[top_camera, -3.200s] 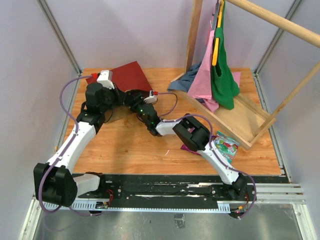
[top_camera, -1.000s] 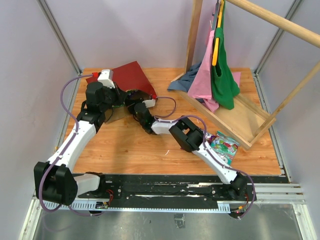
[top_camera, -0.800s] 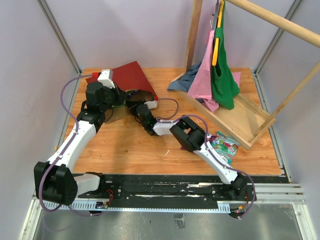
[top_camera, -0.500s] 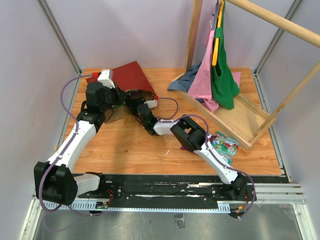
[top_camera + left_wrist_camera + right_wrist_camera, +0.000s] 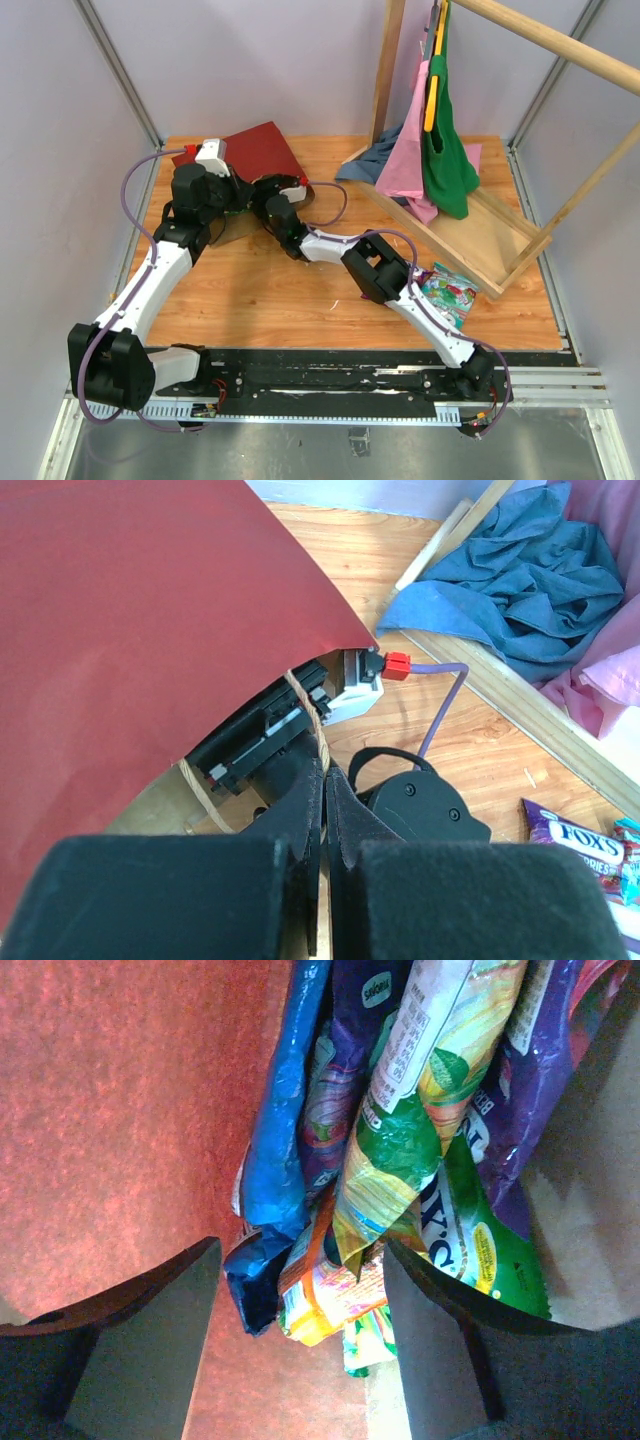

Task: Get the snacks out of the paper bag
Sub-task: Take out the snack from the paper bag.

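— Wooden table [image 5: 250, 290], pale walls on three sides. What is the right gripper doing?

— The right gripper [image 5: 300, 1305] is deep inside the paper bag [image 5: 120, 1090], jaws spread wide and gripping nothing. The ends of the snacks [image 5: 400, 1140] reach into the gap between its fingers [image 5: 135, 1335]. A blue packet [image 5: 275, 1160] is nearest the left finger and an orange packet [image 5: 325, 1300] sits in the middle. A green-and-yellow packet [image 5: 425, 1080] lies over that, with a green packet [image 5: 480, 1250] near the right finger and a purple packet [image 5: 545, 1070] beyond. I cannot tell whether a finger touches any of them.

— And the left?

— The left gripper [image 5: 323, 790] is clamped on the bag's twine handle [image 5: 305, 705], fingers pressed together with the twine running up between them. The dark red wall is held up above it, and the right arm's wrist [image 5: 300, 735] reaches under that wall into the mouth.

— Where does the bag lie?

— At the far left of the table, on its side, mouth toward the middle. Two packets lie outside it on the right. One is a Fox's packet [image 5: 575, 840]; the other is a teal packet [image 5: 450, 292], just beside the wooden frame [image 5: 495, 235]. That frame holds blue cloth [image 5: 510, 580], pink cloth [image 5: 405, 160] and green cloth [image 5: 445, 165].
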